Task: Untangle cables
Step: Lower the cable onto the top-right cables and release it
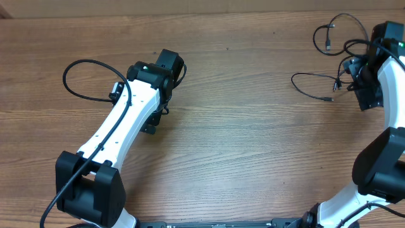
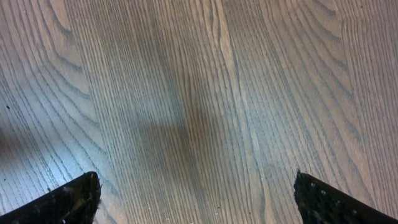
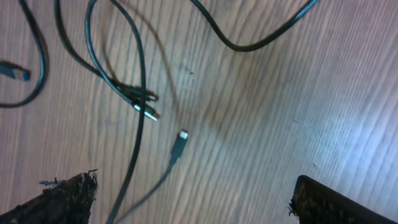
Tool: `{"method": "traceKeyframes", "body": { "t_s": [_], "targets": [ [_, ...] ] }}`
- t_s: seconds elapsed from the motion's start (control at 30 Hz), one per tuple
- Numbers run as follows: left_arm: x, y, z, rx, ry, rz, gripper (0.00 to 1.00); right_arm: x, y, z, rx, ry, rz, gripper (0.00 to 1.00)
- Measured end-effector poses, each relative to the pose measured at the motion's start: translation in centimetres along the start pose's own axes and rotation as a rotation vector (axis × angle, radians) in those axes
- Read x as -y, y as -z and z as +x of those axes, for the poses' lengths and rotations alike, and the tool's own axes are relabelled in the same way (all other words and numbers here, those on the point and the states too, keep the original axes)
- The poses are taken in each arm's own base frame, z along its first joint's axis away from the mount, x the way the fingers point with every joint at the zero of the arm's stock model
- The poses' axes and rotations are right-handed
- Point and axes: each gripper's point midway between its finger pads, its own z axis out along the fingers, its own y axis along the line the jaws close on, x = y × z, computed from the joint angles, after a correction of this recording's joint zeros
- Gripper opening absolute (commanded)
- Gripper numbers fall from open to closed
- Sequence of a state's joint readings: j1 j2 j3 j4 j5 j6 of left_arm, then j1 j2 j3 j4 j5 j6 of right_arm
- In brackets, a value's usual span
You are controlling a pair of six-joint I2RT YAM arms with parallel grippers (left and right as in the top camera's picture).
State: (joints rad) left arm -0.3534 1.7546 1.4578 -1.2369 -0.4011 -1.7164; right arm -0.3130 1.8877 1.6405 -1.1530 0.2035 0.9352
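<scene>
While the top view shows both arms at once, it hides the jaws behind the dark heads of the arms; only the wrist views show them. In the left wrist view the left jaws are spread wide, with one dark finger [image 2: 68, 200] in each bottom corner; between them is only the bare wood of the desk [image 2: 205, 93], and they pinch nothing. In the right wrist view the right jaws are spread wide too, and they also pinch nothing; the cables [image 3: 239, 48] lie loose on the desk below them. This close view shows small things that the top view does not: two plugs [image 3: 147, 104] lie side by side where two strands cross; a black plug with a silver tip [image 3: 181, 135] lies just below them; one more plug [image 3: 15, 73] lies at the far left edge. One strand runs down close to the left finger [image 3: 65, 200] but does not touch it. The top view shows where it all sits: the cables are at the far right of the desk, by the right arm [image 1: 387, 95], well apart from the left arm [image 1: 123, 120]; a black cord [image 1: 66, 82] loops out beside the left arm.
</scene>
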Motion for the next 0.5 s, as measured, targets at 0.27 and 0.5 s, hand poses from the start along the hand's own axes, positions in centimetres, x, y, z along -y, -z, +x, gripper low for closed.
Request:
{"method": "traceKeyframes", "body": {
  "t_s": [0.27,0.5],
  "targets": [
    [0.0,0.0,0.0,0.0,0.0,0.0,1.0,-1.6,-4.6,1.2,-0.034,0.005,-0.081,1.0],
    [0.0,0.0,0.0,0.0,0.0,0.0,0.99,-3.3,-8.4,2.1,-0.082,0.01,-0.115,0.24]
  ]
}}
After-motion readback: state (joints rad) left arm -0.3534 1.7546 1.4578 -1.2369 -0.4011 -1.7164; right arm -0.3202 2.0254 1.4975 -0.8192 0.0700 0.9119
